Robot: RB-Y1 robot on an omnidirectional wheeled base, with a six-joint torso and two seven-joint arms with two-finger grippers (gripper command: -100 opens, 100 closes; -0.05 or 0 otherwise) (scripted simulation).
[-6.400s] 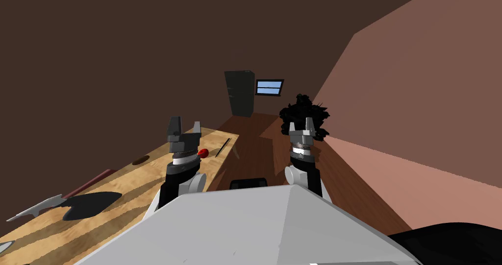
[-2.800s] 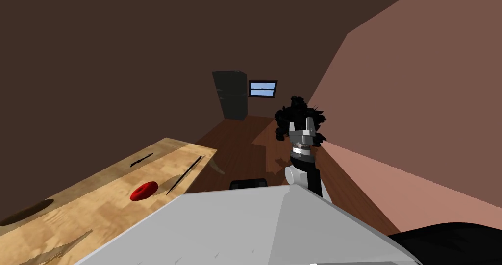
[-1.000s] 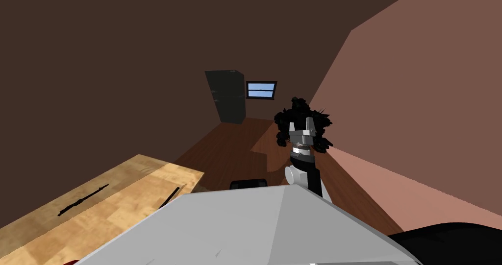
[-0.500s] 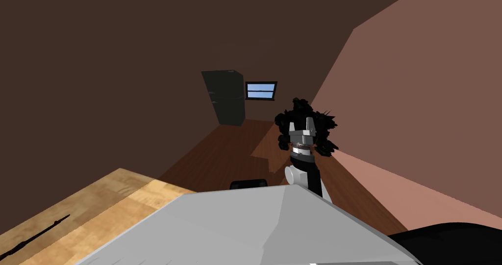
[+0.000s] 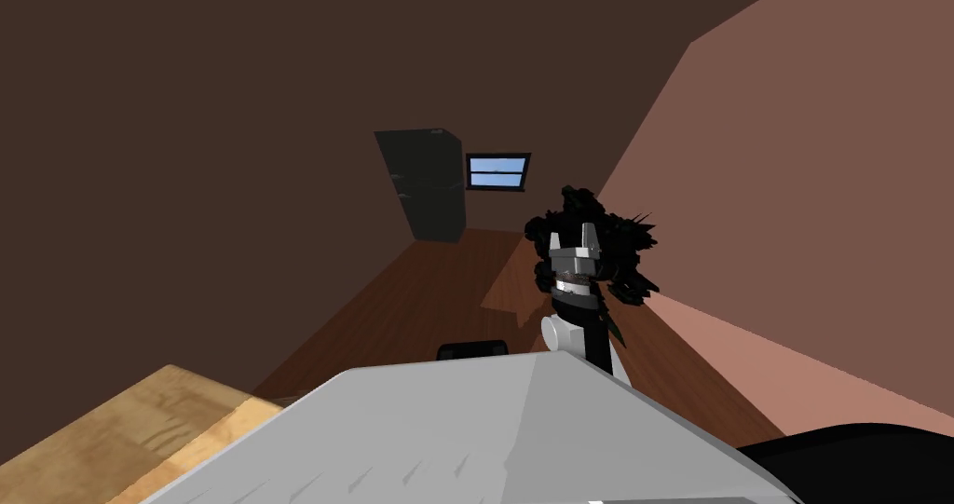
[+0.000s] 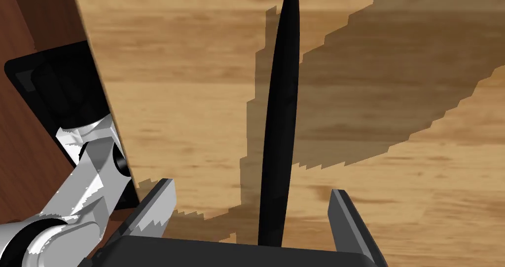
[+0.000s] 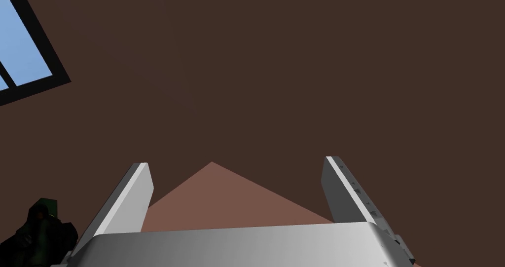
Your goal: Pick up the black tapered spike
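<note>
**Item 1: black tapered spike** (image 6: pixel 278 131). Long, slim and plain black, swelling slightly at mid-length and narrowing to a point at the end far from the pincer. It lies flat on the desk, running straight away from the left pincer's dark body. Its near end passes between the two fingers and touches neither.

**Item 2: left pincer** (image 6: pixel 252 189). Set wide, with one finger on each side of the spike and a clear gap to both. Nothing is held. It hangs low over the desk, close to the desk's edge.

**Item 3: desk** (image 6: pixel 172 81). The top is light wood with a streaked grain. Jagged darker shadow falls across the boards around the spike and under the fingers. In the head view one corner of the desk (image 5: pixel 140 415) sits in the lower left of the frame.

**Item 4: right pincer** (image 5: pixel 572 238). It stands just right of centre in the head view, raised and pointing up. Its own wrist view (image 7: pixel 235 163) shows the fingers wide apart and holding nothing.

**Item 5: surroundings, head view.**
- Dark wooden floor (image 5: pixel 419 293) across the middle of the frame.
- Tall dark cabinet (image 5: pixel 424 186) at upper centre.
- Small blue window (image 5: pixel 498 170) just to the right of the cabinet.
- Ragged black mass (image 5: pixel 620 247) directly behind the right pincer; what it is cannot be told.
</note>
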